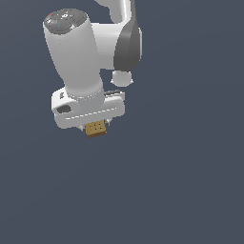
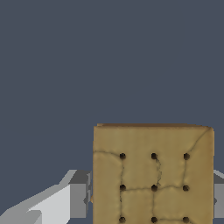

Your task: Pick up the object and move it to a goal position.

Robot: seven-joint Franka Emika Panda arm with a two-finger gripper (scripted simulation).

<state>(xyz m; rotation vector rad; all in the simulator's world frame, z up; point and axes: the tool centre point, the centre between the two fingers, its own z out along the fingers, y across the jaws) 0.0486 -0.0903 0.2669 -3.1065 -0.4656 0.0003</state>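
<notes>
Between end effector (image 1: 96, 125) fingers: flat square golden-brown block (image 2: 153, 175), dark-dotted.

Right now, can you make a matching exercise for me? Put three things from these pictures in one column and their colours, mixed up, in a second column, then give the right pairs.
Things:
1. block
2. arm
3. background

Colours:
A. white and grey
B. dark blue-grey
C. golden-brown with dark dots

Pairs: 1-C, 2-A, 3-B
</notes>
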